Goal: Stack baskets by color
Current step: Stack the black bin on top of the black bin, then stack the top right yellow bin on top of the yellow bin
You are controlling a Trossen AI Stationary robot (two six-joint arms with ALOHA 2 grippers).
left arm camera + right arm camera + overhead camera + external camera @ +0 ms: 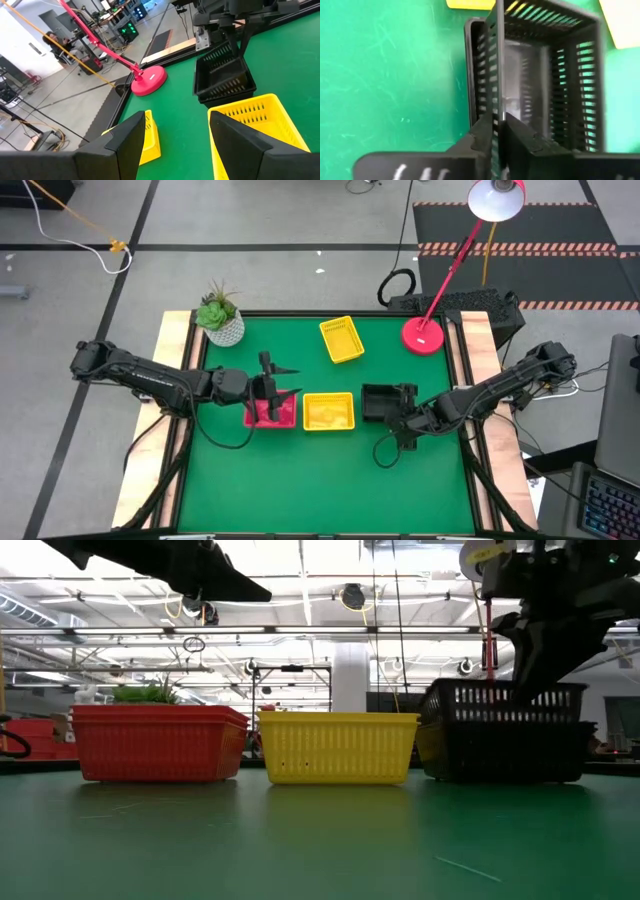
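Two black baskets (385, 402) sit nested at the table's right, the upper one (505, 700) standing high in the lower one (500, 752). My right gripper (500, 137) is shut on the upper one's wall and shows above it in the low view (548, 640). A yellow basket (328, 411) stands mid-table on its base, and another yellow basket (341, 339) lies farther back. Red baskets (270, 413) rest nested at the left. My left gripper (275, 392) hovers open above them, empty (172, 145). My right gripper pinches the upper black basket's near side wall (496, 107), close to its right end, one finger inside (522, 140) and one outside (480, 137). The fingers slant down from the table's right and lie along the wall. The basket sits inside the lower black basket.
A white plant pot (220, 322) stands at the far left corner. A red lamp base (424, 335) stands at the far right, its arm reaching up over the edge. Bare green mat (320, 480) stretches along the near side. Wooden rails (170, 380) border the table.
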